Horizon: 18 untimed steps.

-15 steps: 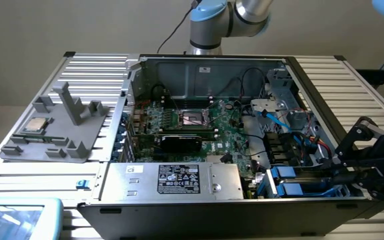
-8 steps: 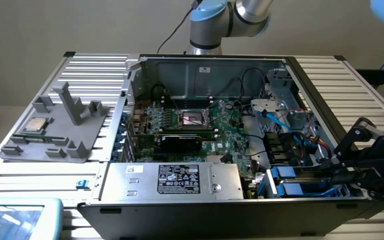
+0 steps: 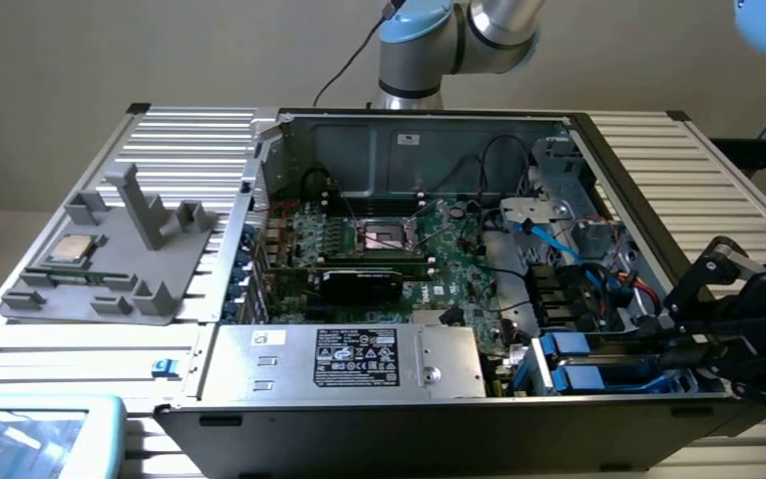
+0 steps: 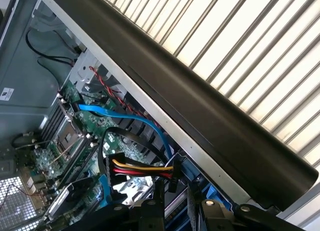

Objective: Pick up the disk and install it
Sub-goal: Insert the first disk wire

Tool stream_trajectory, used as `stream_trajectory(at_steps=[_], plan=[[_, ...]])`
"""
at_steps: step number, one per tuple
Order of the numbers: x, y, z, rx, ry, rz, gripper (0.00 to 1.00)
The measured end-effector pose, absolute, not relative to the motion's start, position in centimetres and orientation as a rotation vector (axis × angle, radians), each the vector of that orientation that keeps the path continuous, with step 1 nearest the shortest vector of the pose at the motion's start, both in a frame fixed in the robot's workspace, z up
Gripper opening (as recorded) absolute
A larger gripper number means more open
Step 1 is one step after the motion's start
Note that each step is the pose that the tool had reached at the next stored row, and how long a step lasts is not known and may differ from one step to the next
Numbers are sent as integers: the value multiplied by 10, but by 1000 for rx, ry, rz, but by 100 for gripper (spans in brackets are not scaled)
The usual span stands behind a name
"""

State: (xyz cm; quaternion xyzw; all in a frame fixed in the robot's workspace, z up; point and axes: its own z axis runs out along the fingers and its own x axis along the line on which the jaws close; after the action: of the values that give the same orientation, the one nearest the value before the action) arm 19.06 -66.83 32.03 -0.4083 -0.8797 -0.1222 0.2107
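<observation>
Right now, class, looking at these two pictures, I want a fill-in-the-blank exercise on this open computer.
In the exterior view the processor chip sits to the ____ of the computer case.
The gripper is beside the ____ drive carriers.
The motherboard inside the case is ____.
Missing words: left; blue; green.

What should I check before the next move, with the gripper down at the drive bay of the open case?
1. Gripper at the case corner on the exterior view's right: ok.
2. Disk, blue-framed, in the drive bay: ok.
3. Disk fully seated: cannot tell.
4. Grip on the disk: cannot tell.
5. Power plug and blue cable clear of the gripper: not ok, both run close by it.
</observation>
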Motion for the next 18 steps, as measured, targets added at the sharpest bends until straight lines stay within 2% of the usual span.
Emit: stream_trajectory(at_steps=[1,2,7,8,9,10,11,18], plan=[[191,-668,320,-1135,-2445,-340,34],[191,-668,320,-1135,-2445,-340,40],[191,-668,320,-1135,-2445,-340,40],[191,-668,320,-1135,-2445,-340,38],[191,-668,320,-1135,-2445,-340,31],[191,-668,320,-1135,-2445,-340,31],[191,-668,320,-1135,-2445,-340,24],[191,-668,320,-1134,-2444,-342,24]])
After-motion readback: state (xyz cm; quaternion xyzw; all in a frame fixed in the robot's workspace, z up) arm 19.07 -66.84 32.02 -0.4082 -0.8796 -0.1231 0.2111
